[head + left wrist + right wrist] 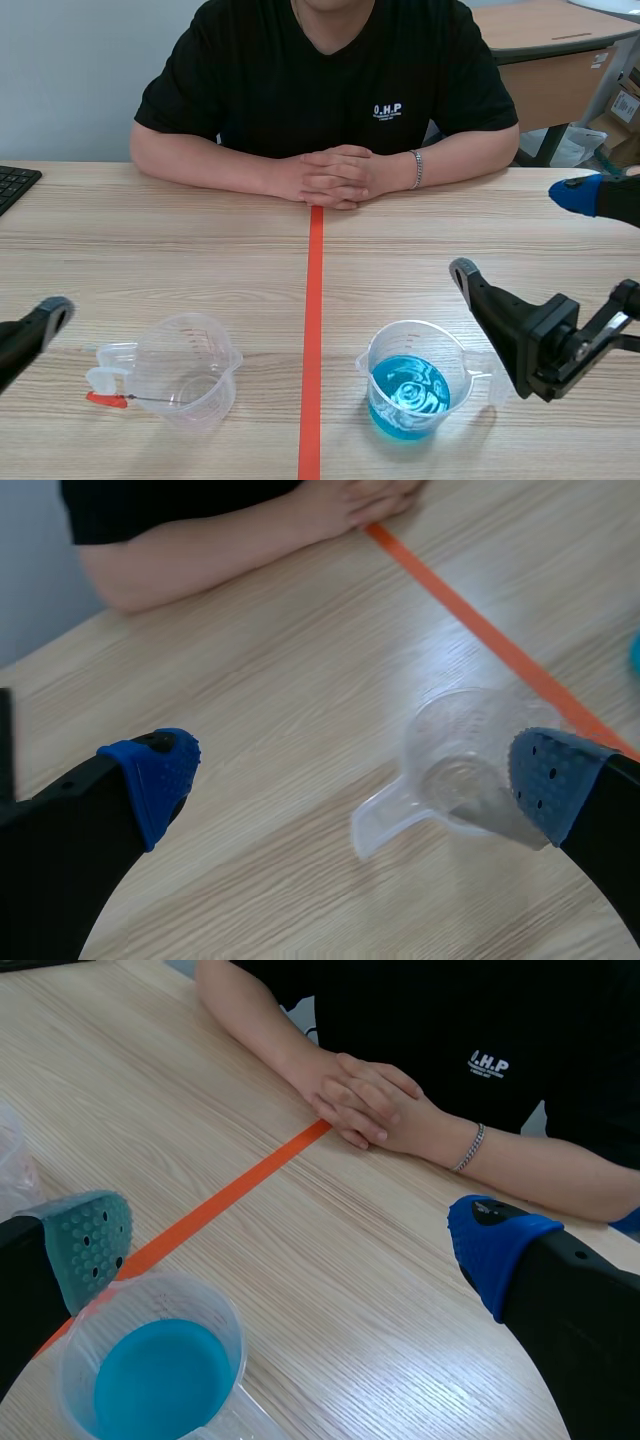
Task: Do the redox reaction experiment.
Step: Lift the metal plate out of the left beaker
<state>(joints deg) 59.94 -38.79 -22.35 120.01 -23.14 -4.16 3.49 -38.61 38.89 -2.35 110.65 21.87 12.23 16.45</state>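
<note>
**A:** Where are we?

**B:** Both our hands are spread and hold nothing. The right hand [519, 232] hangs at the right, just beside the blue cup [410, 385]. The left hand [350, 775] is raised at the near left, with the empty cup [190, 370] ahead of it. Both cups stand near us on the counter [150, 250], one on each side of the tape line [314, 300].

**A:** So what do we do first?

**B:** We think the blue cup is the one to lift. Its handle points right, toward our right hand. We should close squarely on the handle, lift straight up and keep the cup level, since the liquid would slosh easily. We also shouldn't knock the empty cup, which looks light.

**A:** And the count?

**B:** There are two cups, one with blue liquid and one clear. One thin wire [108, 400] with a red end lies by the empty cup's handle. We can't tell whether its far end reaches inside the cup. There's also one person [330, 90] on the far side and one keyboard [15, 183] at the far left.
</note>
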